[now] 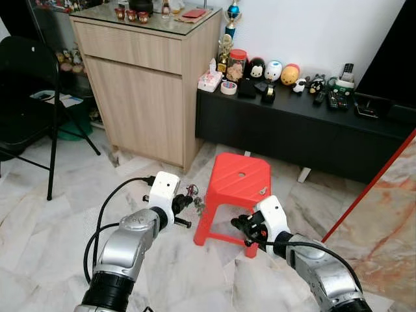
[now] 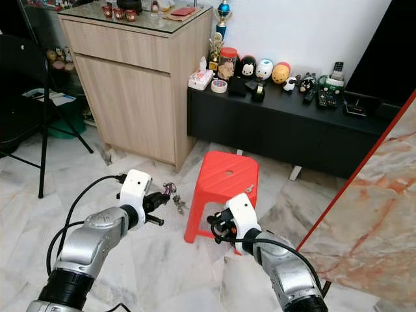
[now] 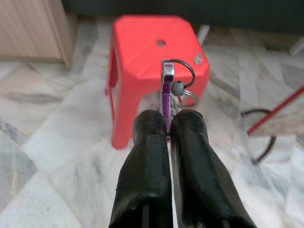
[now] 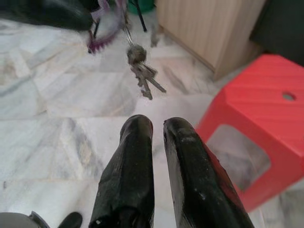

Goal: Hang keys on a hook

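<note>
My left gripper is shut on a purple carabiner that carries a key ring and a bunch of keys. It holds them above the marble floor, just left of a red plastic stool. In the right wrist view the keys dangle from the carabiner ahead of my right gripper's fingers. My right gripper hovers at the stool's near edge, its fingers close together and holding nothing. A small metal piece lies on the stool's top.
A wooden cabinet stands at the back left. A low black bench with toys and remotes runs along the wall. A black folding chair is at far left. A marble slab with a red edge leans at right.
</note>
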Robot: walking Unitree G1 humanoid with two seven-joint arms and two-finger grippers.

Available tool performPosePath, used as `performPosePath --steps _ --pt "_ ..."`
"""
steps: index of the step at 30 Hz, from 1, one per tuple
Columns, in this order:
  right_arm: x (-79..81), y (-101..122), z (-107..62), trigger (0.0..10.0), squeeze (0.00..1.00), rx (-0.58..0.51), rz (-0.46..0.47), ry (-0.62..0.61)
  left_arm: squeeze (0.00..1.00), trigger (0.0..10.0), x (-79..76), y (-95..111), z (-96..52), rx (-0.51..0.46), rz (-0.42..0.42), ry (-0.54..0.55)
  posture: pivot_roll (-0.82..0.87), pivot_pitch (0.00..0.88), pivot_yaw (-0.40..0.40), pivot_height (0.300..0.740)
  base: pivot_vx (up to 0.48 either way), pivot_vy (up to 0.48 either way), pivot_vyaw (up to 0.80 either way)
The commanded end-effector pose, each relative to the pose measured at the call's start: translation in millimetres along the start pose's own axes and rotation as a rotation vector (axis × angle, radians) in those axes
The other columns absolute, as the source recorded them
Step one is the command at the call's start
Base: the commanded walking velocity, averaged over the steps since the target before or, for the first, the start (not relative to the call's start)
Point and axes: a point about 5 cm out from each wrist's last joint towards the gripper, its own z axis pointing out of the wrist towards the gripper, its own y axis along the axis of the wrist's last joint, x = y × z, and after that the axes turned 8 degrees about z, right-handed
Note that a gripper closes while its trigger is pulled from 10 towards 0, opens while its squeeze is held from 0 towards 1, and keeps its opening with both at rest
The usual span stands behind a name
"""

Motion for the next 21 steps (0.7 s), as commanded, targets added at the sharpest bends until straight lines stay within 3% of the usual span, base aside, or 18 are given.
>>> performPosePath --steps 1,5,11,21 --pt "-3.4 9.0 -1.2 10.0 0.00 -0.043 -0.007 0.008 0.00 10.0 -6.9 9.1 -0.6 -0.009 0.016 -0.045 0.08 0.000 -0.089 0.740 0.000 0.000 0.00" --pt "1.4 14.5 1.2 10.0 0.00 -0.073 -0.028 0.075 0.00 10.0 -20.0 11.8 0.1 0.015 0.000 -0.107 0.08 0.000 -0.087 0.740 0.000 0.000 0.00" --pt "10.2 6.2 2.5 10.0 0.00 -0.024 -0.071 0.163 0.00 10.0 -30.8 17.9 -0.7 0.018 -0.034 -0.157 0.08 0.000 -0.085 0.740 0.000 0.000 0.00" --pt "1.9 0.1 3.9 10.0 0.00 0.021 -0.114 0.109 0.00 10.0 -36.2 30.1 -2.2 0.003 -0.063 -0.188 0.08 0.000 -0.084 0.740 0.000 0.000 0.00"
